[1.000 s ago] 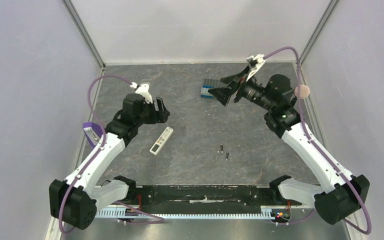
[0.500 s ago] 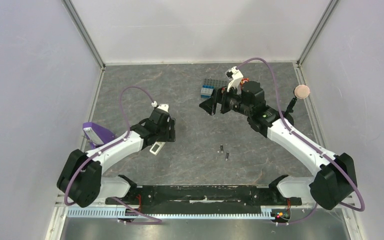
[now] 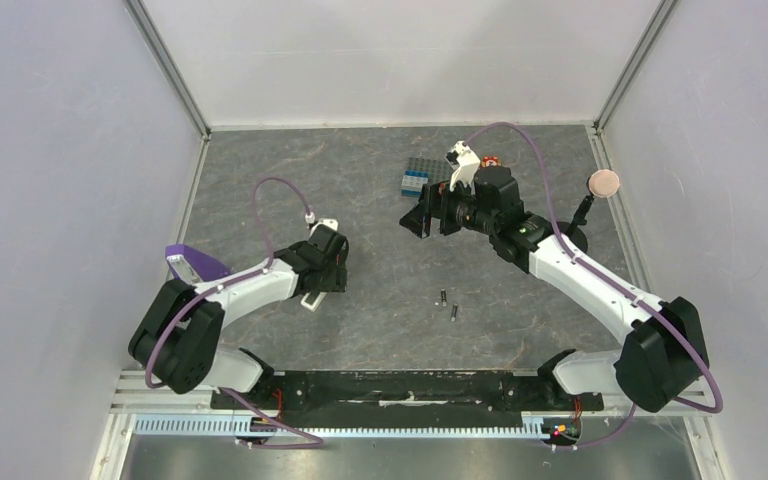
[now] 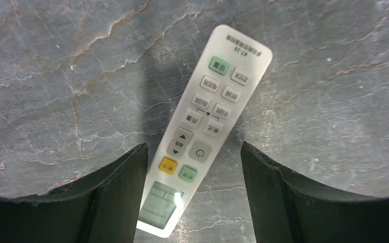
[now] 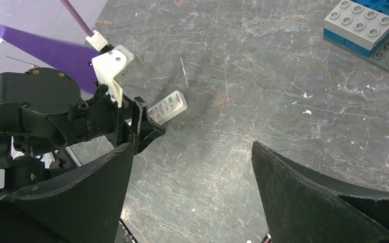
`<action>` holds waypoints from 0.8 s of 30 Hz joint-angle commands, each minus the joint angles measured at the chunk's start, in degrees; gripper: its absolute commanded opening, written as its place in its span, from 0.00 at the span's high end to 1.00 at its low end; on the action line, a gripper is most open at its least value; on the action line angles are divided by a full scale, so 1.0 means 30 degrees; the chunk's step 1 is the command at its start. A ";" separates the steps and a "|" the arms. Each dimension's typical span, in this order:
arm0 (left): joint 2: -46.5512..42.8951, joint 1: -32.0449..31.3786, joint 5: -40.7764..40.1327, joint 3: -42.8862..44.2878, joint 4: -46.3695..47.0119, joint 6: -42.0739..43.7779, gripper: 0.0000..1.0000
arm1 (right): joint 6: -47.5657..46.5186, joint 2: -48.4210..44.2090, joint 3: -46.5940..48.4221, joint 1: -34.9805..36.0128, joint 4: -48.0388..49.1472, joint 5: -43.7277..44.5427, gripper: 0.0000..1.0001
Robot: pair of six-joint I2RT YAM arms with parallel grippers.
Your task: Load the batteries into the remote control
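The remote control (image 4: pixel 202 126) is a slim white bar lying buttons-up on the grey table, seen from above as a white end (image 3: pixel 311 298) poking out under my left gripper (image 3: pixel 328 272). In the left wrist view my left gripper (image 4: pixel 193 147) is open, with its fingers on either side of the remote's screen end, close to the table. Two small dark batteries (image 3: pixel 443 296) (image 3: pixel 454 312) lie side by side mid-table, apart from both grippers. My right gripper (image 3: pixel 418 216) hangs above the table in front of the bricks. It is open (image 5: pixel 192 147) and holds nothing.
Blue and grey toy bricks (image 3: pixel 417 178) (image 5: pixel 370 25) sit at the back behind my right gripper. A purple piece (image 3: pixel 192 265) lies at the left table edge. A round pink disc on a stalk (image 3: pixel 605 182) stands at the right edge. Walls enclose three sides.
My left gripper has dropped down and forward over the remote, now straddling its end. My right arm has lowered. The batteries and the remote have not moved.
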 commanded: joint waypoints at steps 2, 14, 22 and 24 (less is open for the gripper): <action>0.1193 -0.0077 -0.0709 0.1055 0.0158 -0.0638 0.26 | -0.0328 -0.0139 0.0294 0.0024 -0.0338 0.0212 0.10; 0.0657 -0.0077 0.1679 0.1282 0.0479 -0.0058 0.98 | -0.0606 -0.0278 -0.0006 0.0023 -0.0757 0.0270 0.10; -0.3228 -0.0077 1.1610 0.2684 0.2220 0.1829 0.98 | -0.0890 -0.0356 -0.0312 0.0052 0.0040 -0.1999 0.08; -0.3898 -0.0077 1.3667 0.3270 0.2620 0.1898 0.98 | -0.0786 -0.0648 -0.0565 0.0095 0.0683 -0.3020 0.08</action>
